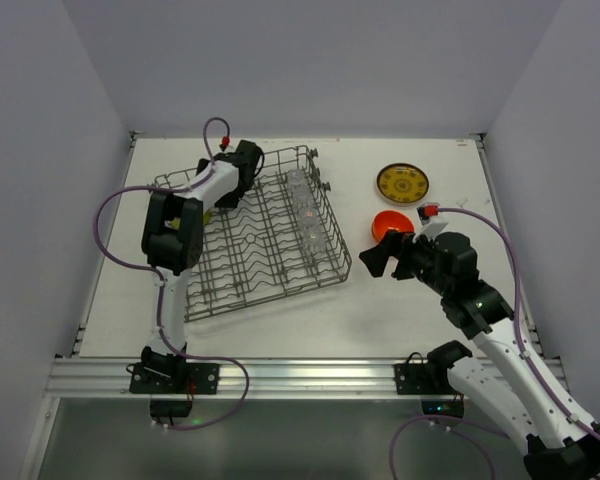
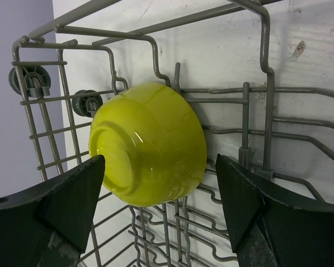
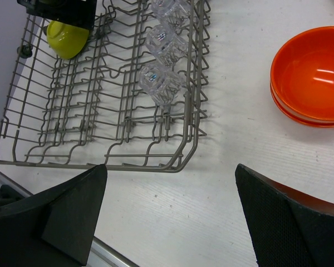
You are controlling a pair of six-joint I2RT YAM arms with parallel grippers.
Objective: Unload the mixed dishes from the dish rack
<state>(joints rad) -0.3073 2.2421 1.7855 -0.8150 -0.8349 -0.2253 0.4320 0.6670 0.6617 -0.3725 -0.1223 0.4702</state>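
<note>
The grey wire dish rack sits left of centre. A lime-yellow bowl leans on its side against the dividers in the rack's far-left corner; it also shows in the right wrist view. My left gripper is open, one jaw on each side of this bowl, not closed on it. It reaches into the rack in the top view. Four clear glass cups stand along the rack's right side. Two stacked orange bowls and the brown-gold patterned plate lie on the table. My right gripper is open and empty beside the orange bowls. No cream plates are in view.
The white table ends in a metal rail at the near edge. Grey walls close off the left, right and back. The rack's near corner lies just ahead of my right gripper.
</note>
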